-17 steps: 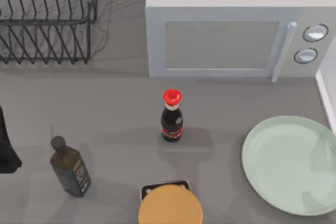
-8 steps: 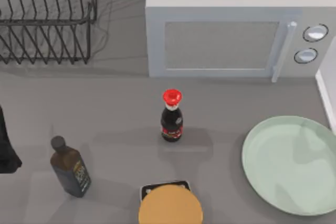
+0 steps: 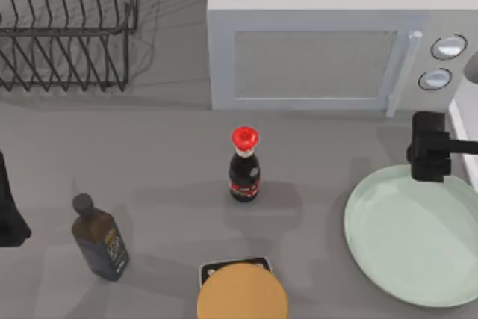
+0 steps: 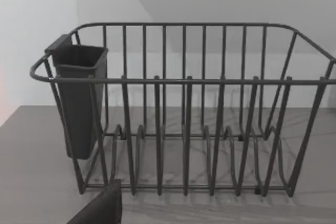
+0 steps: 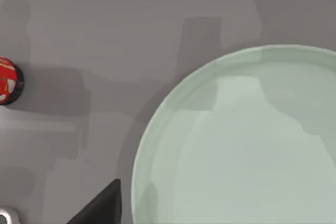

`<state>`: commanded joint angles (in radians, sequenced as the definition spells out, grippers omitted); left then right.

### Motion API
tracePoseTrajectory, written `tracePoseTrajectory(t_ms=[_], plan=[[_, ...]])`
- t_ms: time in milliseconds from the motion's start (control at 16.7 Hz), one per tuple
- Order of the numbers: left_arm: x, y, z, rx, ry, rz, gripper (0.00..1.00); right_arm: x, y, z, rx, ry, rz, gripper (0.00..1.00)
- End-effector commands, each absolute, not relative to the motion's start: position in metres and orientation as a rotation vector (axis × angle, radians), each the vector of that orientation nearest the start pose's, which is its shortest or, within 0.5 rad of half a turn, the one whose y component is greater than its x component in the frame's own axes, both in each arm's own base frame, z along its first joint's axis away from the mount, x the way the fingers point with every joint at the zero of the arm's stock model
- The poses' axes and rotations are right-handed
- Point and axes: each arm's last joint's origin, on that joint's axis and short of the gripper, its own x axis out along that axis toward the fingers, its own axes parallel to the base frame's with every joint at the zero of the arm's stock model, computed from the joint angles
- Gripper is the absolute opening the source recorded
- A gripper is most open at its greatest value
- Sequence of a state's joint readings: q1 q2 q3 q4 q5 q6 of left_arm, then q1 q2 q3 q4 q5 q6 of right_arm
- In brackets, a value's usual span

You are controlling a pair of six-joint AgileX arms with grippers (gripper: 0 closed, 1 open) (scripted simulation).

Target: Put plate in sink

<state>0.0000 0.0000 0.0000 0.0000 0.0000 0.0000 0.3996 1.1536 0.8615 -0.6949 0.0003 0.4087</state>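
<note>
- Top view: right gripper [image 3: 429, 160] hovers over the plate's [image 3: 414, 235] far rim, beside the sink [image 3: 461, 137].
- Jaws' state hidden; plate's right edge cut off.
- Left gripper [image 3: 10, 211] parked left.

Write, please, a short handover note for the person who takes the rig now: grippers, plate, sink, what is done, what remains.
Right gripper: above the far rim of the plate, holding nothing.
Left arm: parked at the table's left edge.
Plate: flat on the table at the right side, not gripped.
Sink: its white rim is at the right edge, beside the plate.
Done: only the approach.
Left: grip the plate, lift it, set it in the sink.
</note>
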Motion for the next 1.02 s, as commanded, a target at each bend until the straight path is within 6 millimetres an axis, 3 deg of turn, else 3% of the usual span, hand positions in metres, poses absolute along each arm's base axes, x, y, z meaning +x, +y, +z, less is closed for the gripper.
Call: tracePoseTrajectory(t_ms=[240, 480, 660, 1020], plan=[[0.106, -0.001, 0.16, 0.0, 0.0, 0.0, 1.0, 0.249, 0.142, 0.226, 0.108, 1.333, 0.096, 1.0], [0.106, -0.001, 0.16, 0.0, 0.0, 0.0, 1.0, 0.269, 0.184, 0.2, 0.035, 1.519, 0.02, 1.0], [0.106, -0.001, 0.16, 0.0, 0.0, 0.0, 1.0, 0.273, 0.196, 0.192, 0.009, 1.569, -0.007, 1.0], [0.106, -0.001, 0.16, 0.0, 0.0, 0.0, 1.0, 0.274, 0.195, 0.19, 0.012, 1.57, -0.01, 1.0]])
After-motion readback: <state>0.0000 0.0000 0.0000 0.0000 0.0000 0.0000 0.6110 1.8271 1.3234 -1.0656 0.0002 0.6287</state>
